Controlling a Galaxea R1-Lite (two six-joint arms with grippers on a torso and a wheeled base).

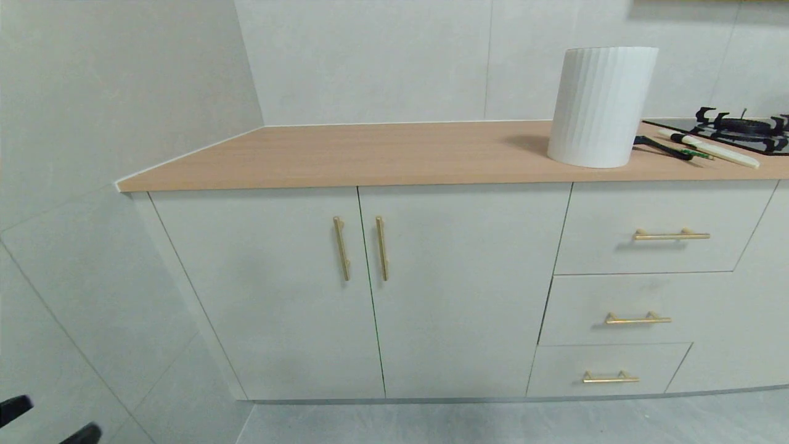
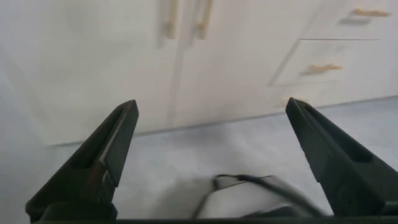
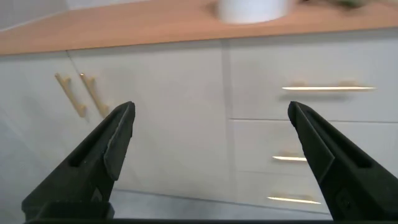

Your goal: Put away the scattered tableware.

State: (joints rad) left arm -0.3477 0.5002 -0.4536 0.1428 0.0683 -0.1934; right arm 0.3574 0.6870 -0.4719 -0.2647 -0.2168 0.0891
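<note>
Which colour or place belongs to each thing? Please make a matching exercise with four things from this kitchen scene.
Things:
1. white ribbed container
2. utensils
3. door handles
4. burner grate

Descriptions:
A. gold, upright
B. black, at the far right
C. lying between the container and the burner grate
D. standing upright on the wooden countertop

Pairs: 1-D; 2-C; 3-A; 4-B
</note>
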